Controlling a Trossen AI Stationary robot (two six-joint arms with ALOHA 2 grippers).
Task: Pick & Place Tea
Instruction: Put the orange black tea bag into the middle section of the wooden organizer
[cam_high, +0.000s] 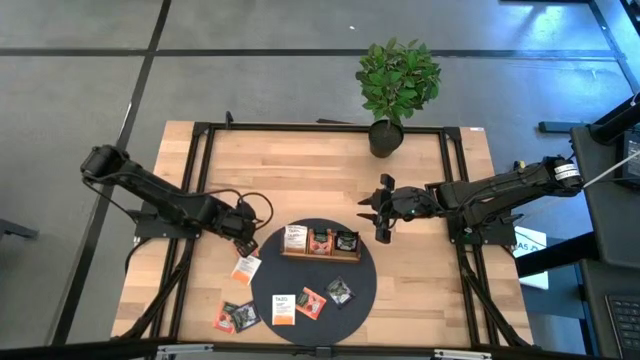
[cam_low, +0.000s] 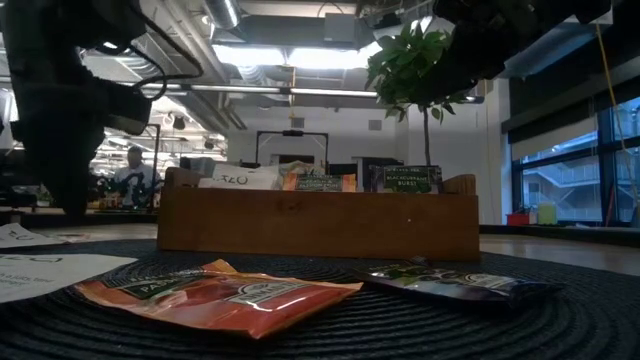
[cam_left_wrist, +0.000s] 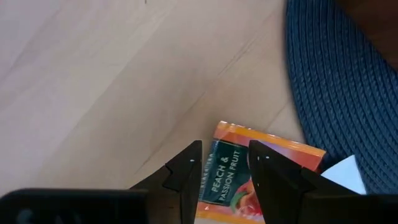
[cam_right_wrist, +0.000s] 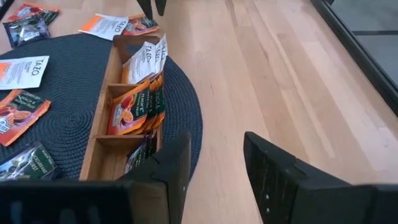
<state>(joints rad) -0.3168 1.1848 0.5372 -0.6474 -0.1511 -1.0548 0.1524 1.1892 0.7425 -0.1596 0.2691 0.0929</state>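
So the left end effector (cam_high: 243, 236) was hanging low over the orange peach sachet (cam_high: 246, 268) lying on the bare table (cam_high: 420, 290), just off the left edge of the dark round mat (cam_high: 365, 290). Its fingers (cam_left_wrist: 186, 171) were parted to a narrow gap with nothing between them, straddling the sachet's label in the wrist view, which looked like lining up for a pinch rather than a grip already made.

The rest of the tea was split up: 3 compartments of the wooden tray (cam_high: 320, 252) at the far side of the mat had sachets standing upright, so they stay sorted. 3 more lay flat on the near part of the mat, and 2 sat on the table at the near left.

The right end effector (cam_high: 381, 212) waited to the right of the tray, above the table, fingers apart and empty, probably keeping clear.
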